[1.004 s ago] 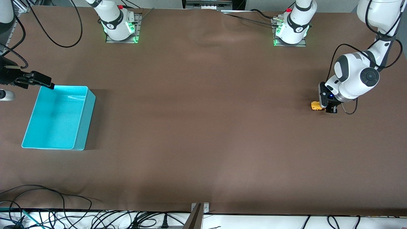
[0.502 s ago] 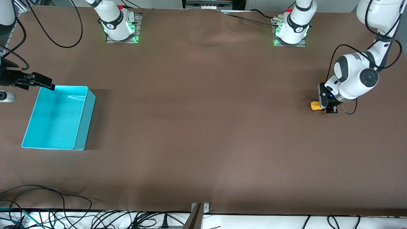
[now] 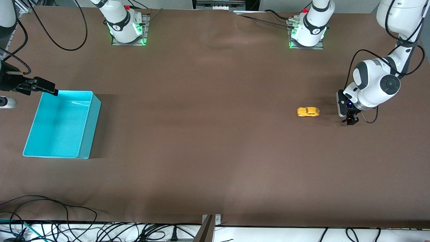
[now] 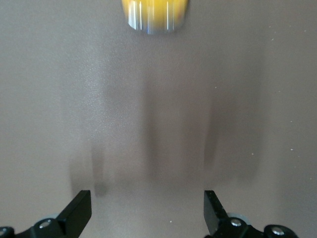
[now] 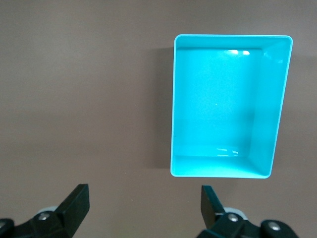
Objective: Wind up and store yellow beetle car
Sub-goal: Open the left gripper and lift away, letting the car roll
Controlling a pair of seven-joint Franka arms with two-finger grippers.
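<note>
The yellow beetle car [image 3: 308, 112] stands free on the brown table, toward the left arm's end. In the left wrist view it shows as a blurred yellow shape [image 4: 155, 15] ahead of the fingers. My left gripper [image 3: 351, 120] is open and empty, low over the table, a gap away from the car. Its open fingers show in the left wrist view [image 4: 147, 198]. The turquoise bin [image 3: 90, 129] sits empty at the right arm's end and also shows in the right wrist view [image 5: 277, 99]. My right gripper [image 3: 50, 88] is open and empty, waiting over the table by the bin's corner; its own view shows it too [image 5: 143, 196].
The two arm bases [image 3: 126, 28] [image 3: 307, 32] stand along the edge farthest from the front camera. Black cables [image 3: 50, 215] lie along the nearest edge, with a metal bracket [image 3: 210, 222] at its middle. A grey part of the right arm shows by the bin's end.
My left gripper has opened and let go of the car. The car has rolled away from it toward the right arm's end. The right arm has barely moved.
</note>
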